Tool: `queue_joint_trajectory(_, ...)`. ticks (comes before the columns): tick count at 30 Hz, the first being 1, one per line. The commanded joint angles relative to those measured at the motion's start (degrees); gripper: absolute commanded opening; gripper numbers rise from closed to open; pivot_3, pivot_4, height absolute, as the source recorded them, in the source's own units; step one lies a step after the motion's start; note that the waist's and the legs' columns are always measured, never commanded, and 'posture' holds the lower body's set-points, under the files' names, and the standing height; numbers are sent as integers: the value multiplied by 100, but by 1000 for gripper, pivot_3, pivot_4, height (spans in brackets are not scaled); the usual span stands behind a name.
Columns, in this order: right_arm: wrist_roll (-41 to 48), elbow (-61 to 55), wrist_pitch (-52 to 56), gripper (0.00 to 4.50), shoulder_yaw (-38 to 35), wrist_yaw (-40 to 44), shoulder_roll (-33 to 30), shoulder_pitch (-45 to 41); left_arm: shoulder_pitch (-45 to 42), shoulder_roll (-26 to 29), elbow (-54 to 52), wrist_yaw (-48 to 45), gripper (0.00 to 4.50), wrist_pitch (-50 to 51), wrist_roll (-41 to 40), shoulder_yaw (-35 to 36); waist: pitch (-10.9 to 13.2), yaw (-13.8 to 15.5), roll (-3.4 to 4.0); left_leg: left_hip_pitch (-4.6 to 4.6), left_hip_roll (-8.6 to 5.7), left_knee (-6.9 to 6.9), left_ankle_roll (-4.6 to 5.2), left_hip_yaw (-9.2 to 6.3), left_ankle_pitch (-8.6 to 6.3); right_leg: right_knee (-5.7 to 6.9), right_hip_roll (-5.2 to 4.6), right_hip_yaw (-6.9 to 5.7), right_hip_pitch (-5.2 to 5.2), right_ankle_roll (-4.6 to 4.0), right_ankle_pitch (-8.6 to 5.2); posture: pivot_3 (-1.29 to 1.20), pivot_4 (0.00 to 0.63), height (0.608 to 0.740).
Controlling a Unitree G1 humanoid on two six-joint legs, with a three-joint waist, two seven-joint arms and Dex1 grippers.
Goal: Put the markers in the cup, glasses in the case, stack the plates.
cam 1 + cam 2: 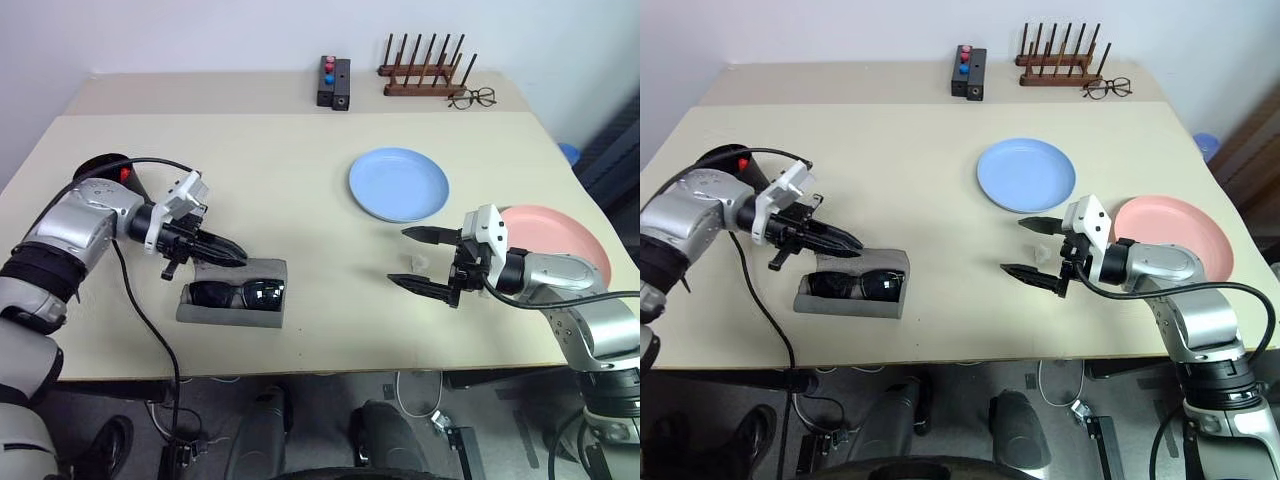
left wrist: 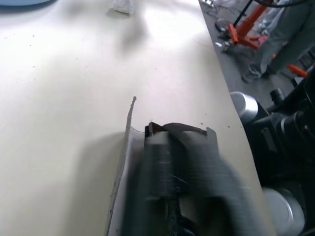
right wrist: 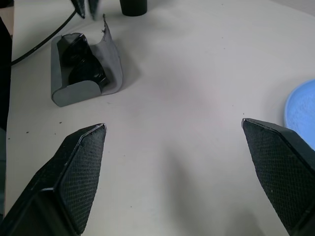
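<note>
The black sunglasses (image 1: 238, 294) lie inside the open grey case (image 1: 205, 314) near the table's front left. The case's lid (image 3: 112, 58) is folded back. My left gripper (image 1: 232, 256) hovers just above the case's far edge, shut with nothing between its fingers. The black cup (image 1: 722, 157) stands behind my left forearm, mostly hidden, with a marker's red cap (image 1: 124, 173) showing at its rim. The light blue plate (image 1: 398, 184) rests right of centre, the salmon pink plate (image 1: 565, 240) further right. My right gripper (image 1: 400, 257) is open and empty between the case and the pink plate.
A small crumpled clear scrap (image 1: 418, 262) lies under my right gripper. At the back stand a black box with red and blue knobs (image 1: 334, 82), a wooden peg rack (image 1: 425, 72) and thin-rimmed eyeglasses (image 1: 472, 97). The table's front edge runs just below the case.
</note>
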Motion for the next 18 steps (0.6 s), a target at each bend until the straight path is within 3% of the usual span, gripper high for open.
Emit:
queue_joint_trajectory(1,-11,-61,-118,4500,-68,-2,21,-117,-76,33,-313,-21,18,411,-322,475,0,11,0,0,0,0,0,0,0,0,1,0,0,0,0,0,150,740)
queue_joint_trajectory(5,-41,-38,-128,4500,-50,12,42,-150,-281,-479,110,52,18,996,-161,1280,0,32,0,-2,-1,9,0,0,0,0,4,-3,4,0,0,0,150,740)
queue_joint_trajectory(8,-63,-14,-140,4500,-35,35,45,-182,-396,-980,979,474,18,229,789,1647,0,27,-1,-1,-2,15,1,0,0,0,9,-5,6,1,0,0,150,740)
queue_joint_trajectory(12,-85,-4,-142,4500,-32,45,47,-208,-181,-1197,1363,496,18,-493,1783,1759,0,-18,-1,-2,-2,7,3,9,-1,1,11,1,-3,11,6,0,150,740)
queue_joint_trajectory(18,-86,-23,-133,4500,-32,31,51,-194,164,-1321,1372,158,18,-793,2471,1914,1,9,-1,-5,-2,-1,2,10,-1,1,11,0,-7,11,5,0,150,740)
